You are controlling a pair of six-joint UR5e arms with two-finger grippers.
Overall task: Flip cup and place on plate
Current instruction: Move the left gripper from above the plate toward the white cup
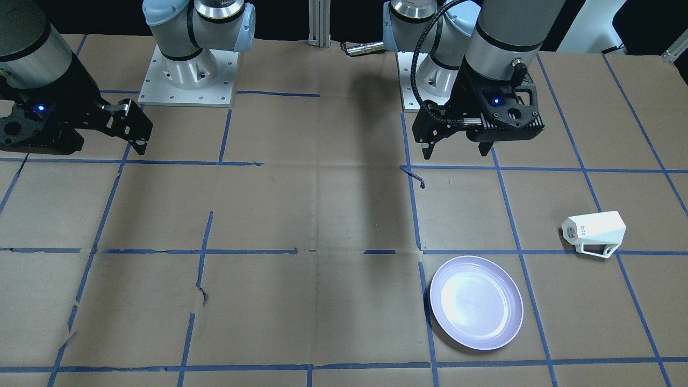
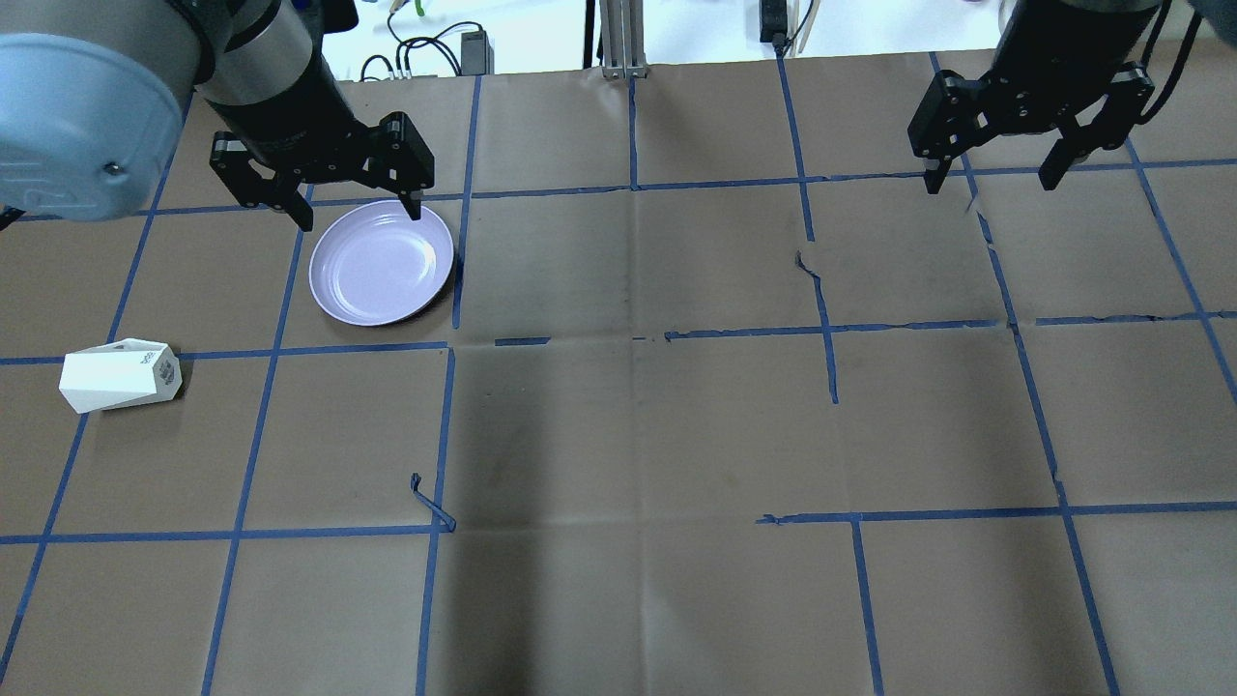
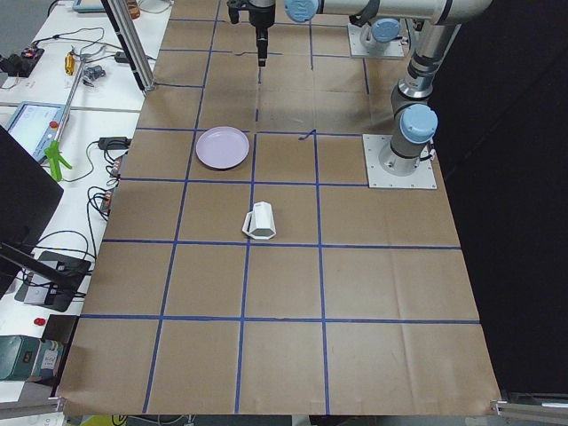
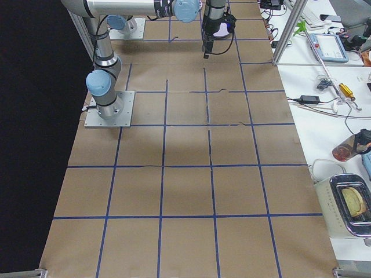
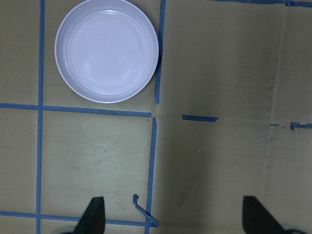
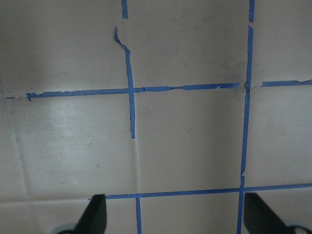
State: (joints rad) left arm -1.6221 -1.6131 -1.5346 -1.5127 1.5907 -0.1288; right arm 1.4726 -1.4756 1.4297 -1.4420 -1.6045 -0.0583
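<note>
Cup (image 2: 121, 374) on its side, near left on the brown surface (image 2: 618, 435).
Lavender plate (image 2: 382, 263) lies farther back and to its right, well apart from it. Left claw (image 1: 457, 150) hangs spread high over the surface near the plate; right claw (image 2: 989, 182) hangs spread at far right, gripping nothing.

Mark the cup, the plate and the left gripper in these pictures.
cup (image 2: 116, 375): overhead exterior view, on the side wall that faces up as it lies on its side.
plate (image 2: 382, 263): overhead exterior view, on its bare middle.
left gripper (image 1: 457, 153): exterior front-facing view, midway between its open fingertips.
</note>
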